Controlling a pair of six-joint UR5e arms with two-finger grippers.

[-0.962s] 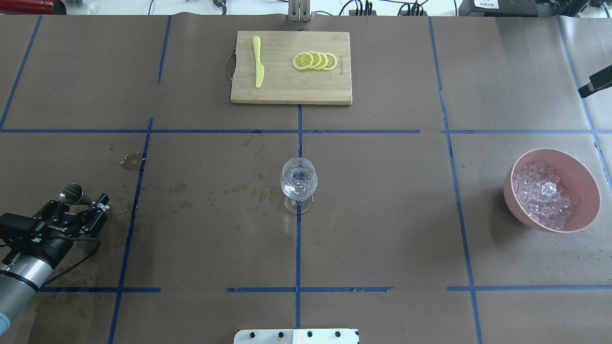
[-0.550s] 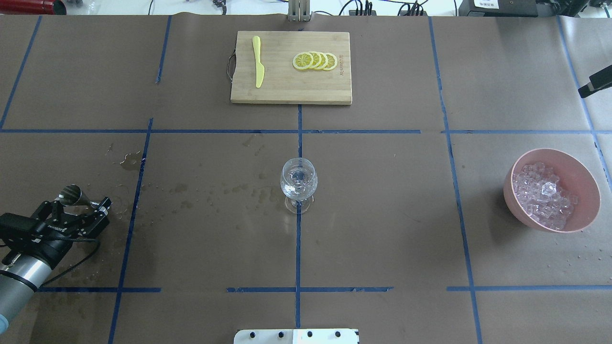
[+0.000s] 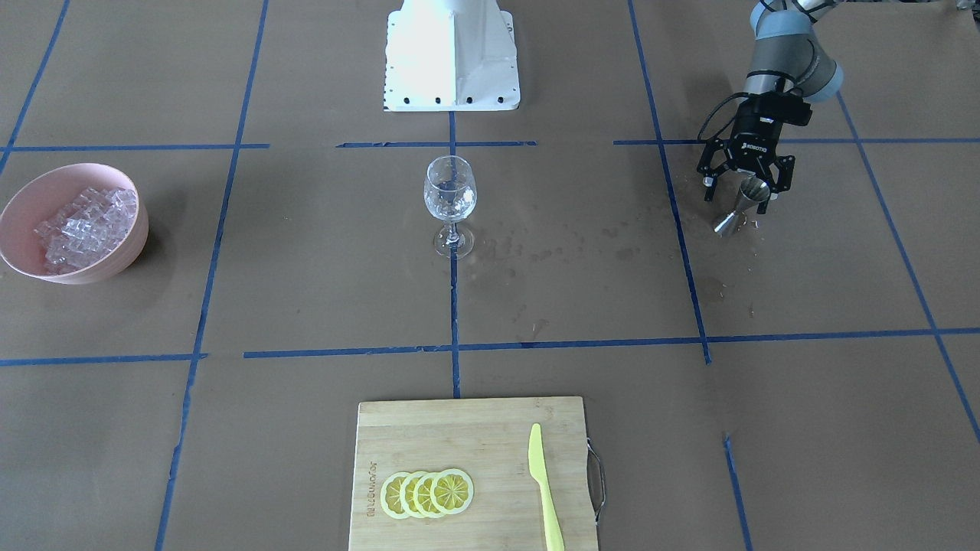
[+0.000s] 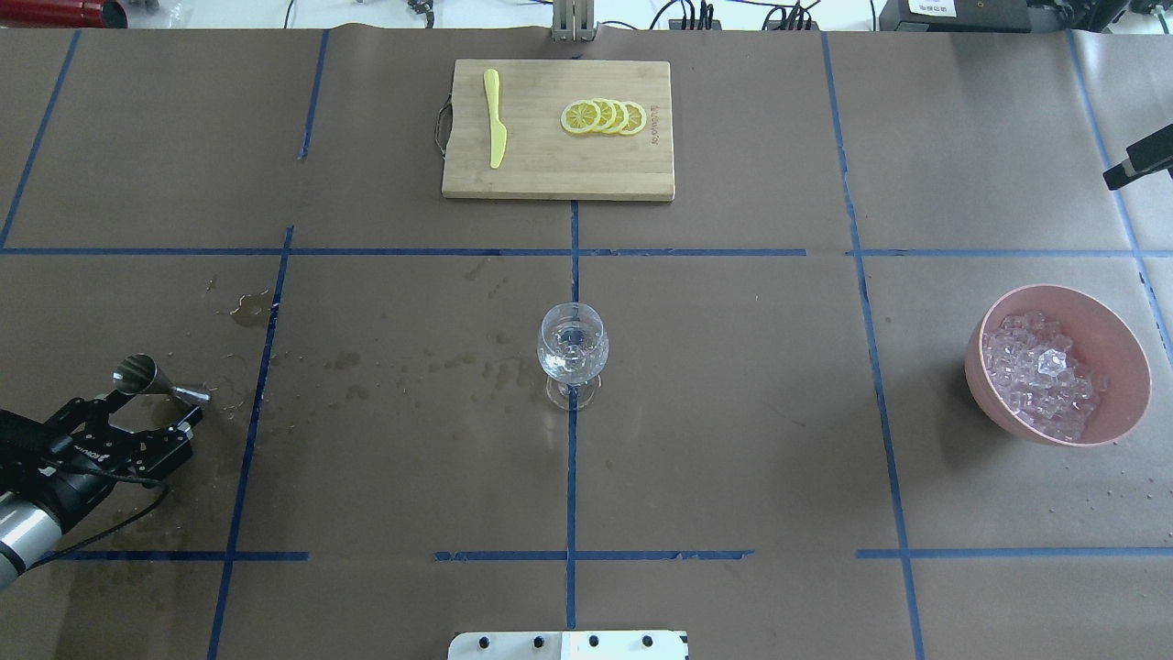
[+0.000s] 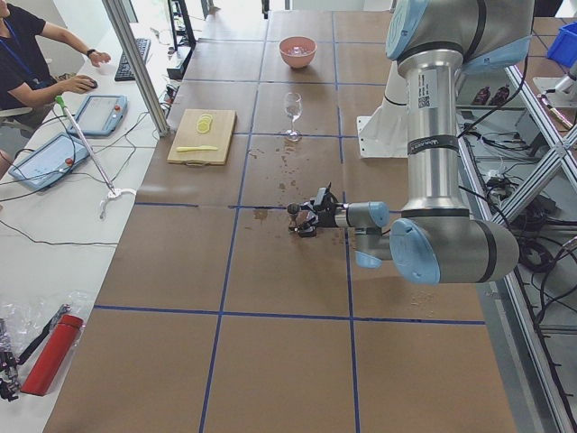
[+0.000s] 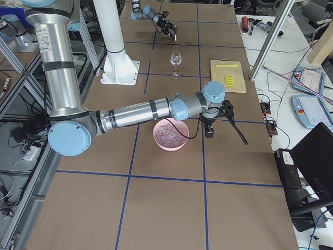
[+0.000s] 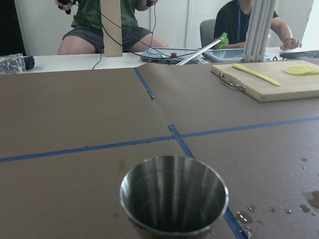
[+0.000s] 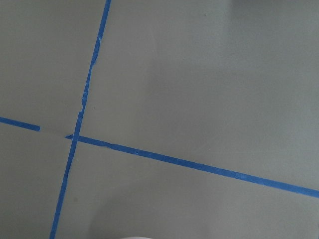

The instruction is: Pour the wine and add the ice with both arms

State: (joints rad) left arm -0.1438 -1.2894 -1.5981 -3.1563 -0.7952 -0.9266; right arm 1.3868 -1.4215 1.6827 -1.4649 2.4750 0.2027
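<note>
A steel jigger (image 4: 147, 378) stands upright on the table at the near left; in the left wrist view its cup (image 7: 174, 199) shows no liquid. My left gripper (image 4: 154, 410) is open and empty, just on the near side of the jigger. The wine glass (image 4: 572, 353) stands at the table's centre with a little near-colourless wine (image 4: 570, 346) in it. Ice cubes (image 4: 1040, 371) fill a pink bowl (image 4: 1113, 312) at the right. My right gripper (image 6: 229, 110) shows in the top view and the exterior right view, beside the bowl, with a long black tool (image 6: 240, 134) at it; I cannot tell its state.
A wooden cutting board (image 4: 557, 174) at the far middle holds a yellow knife (image 4: 495, 119) and lemon slices (image 4: 605, 117). Wet spots (image 4: 412, 371) lie between the jigger and the glass. My right gripper's black tip (image 4: 1136, 163) enters at the right edge. The white pedestal (image 3: 452, 53) stands at the robot's side.
My left gripper has drawn back toward the robot, away from the jigger, which stays standing where it was. The glass and the bowl have not moved.
</note>
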